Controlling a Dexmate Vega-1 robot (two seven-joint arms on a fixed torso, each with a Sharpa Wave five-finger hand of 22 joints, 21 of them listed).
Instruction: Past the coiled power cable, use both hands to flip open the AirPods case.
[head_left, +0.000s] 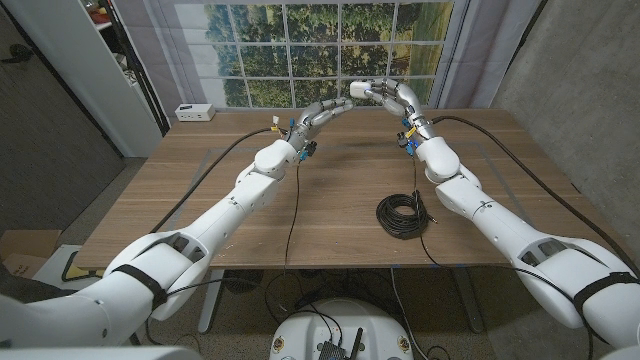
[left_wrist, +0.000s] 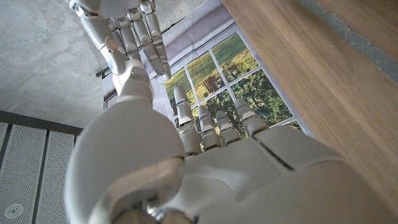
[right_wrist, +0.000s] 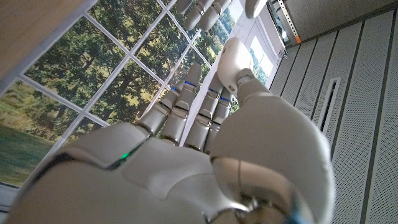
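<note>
Head view: left hand (head_left: 325, 112) and right hand (head_left: 388, 96) are raised close together above the table's (head_left: 200, 200) far edge, a white case (head_left: 360, 89) held in the right hand alone. Open wood surrounds the coiled cable (head_left: 403, 216) near the front edge. No readable writing.

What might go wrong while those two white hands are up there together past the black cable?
The AirPods case looks held in the right hand alone, raised above the table near its far edge. If the fingers slip it could drop, perhaps off that edge. The wrist views hide the case behind the hands, so aiming at the lid is hard. The coiled power cable lies near the right arm and might snag.
</note>
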